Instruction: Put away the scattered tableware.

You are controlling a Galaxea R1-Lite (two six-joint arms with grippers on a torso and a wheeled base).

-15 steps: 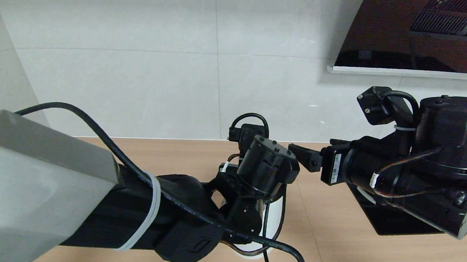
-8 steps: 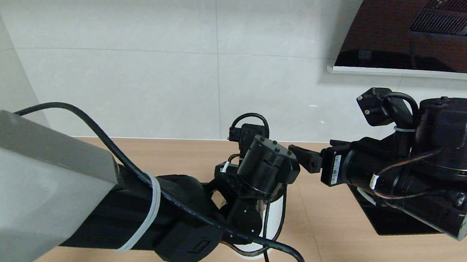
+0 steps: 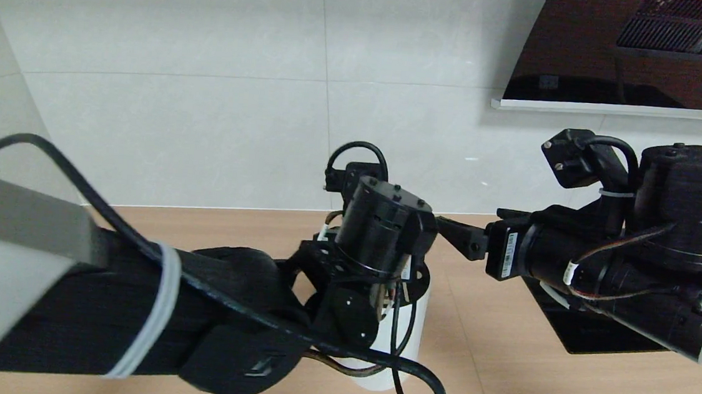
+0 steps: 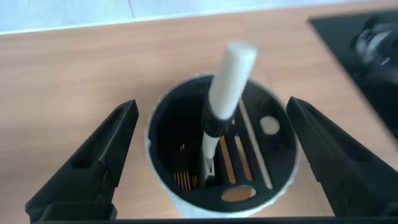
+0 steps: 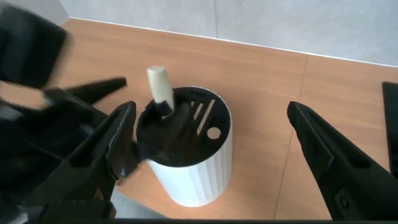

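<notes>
Left arm has lifted since 1.0 s ago, its wrist now higher over the white holder (image 5: 199, 171) near the worktop (image 3: 229, 231) front edge. A white-handled utensil (image 4: 227, 74), black-necked, possibly a knife, stands tilted inside. Left gripper (image 4: 211, 106) and right gripper (image 5: 211, 107) both spread wide, holding nothing

Wooden counter (image 3: 248, 233), black cooktop (image 3: 584, 335), tiled wall (image 3: 209, 85)

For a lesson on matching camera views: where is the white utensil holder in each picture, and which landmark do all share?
Head view: utensil holder low in the middle, mostly behind the left arm.
Left wrist view: central, from above, framed by the left end effector.
Right wrist view: framed by the right end effector.
Shared: the wooden countertop.
</notes>
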